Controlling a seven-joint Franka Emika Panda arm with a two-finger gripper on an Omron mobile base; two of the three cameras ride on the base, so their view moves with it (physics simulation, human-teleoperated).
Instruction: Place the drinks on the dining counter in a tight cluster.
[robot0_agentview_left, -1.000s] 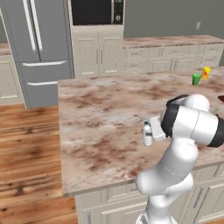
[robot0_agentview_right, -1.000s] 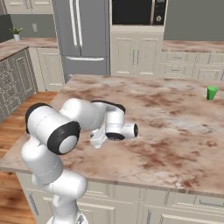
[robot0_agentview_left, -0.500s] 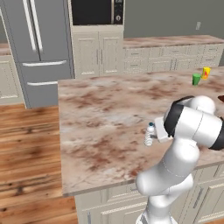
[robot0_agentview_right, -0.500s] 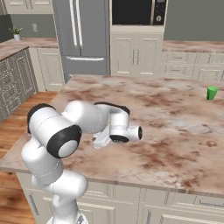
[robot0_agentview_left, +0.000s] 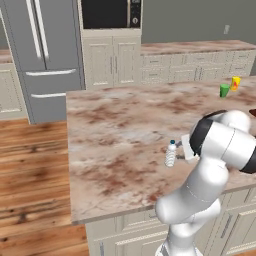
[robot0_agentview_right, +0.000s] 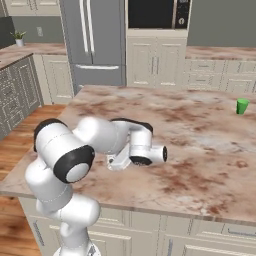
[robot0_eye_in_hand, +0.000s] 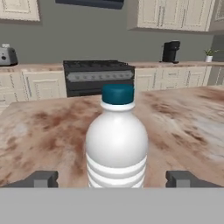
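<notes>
The water bottle (robot0_eye_in_hand: 116, 142) stands upright on the dining counter (robot0_agentview_left: 120, 130), well in from its edges toward the near side, well away from the green and yellow cups. The gripper (robot0_eye_in_hand: 112, 179) has its jaws spread wide on either side, touching nothing. The bottle is pale and ribbed low down, with a dark blue cap.

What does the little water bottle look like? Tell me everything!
The water bottle is small, whitish and opaque looking, with ridged rings around its lower half and a dark blue cap. It stands upright on the brown-and-cream marbled counter, near the front edge. The tool has a finger on each side, open, not touching it.
</notes>
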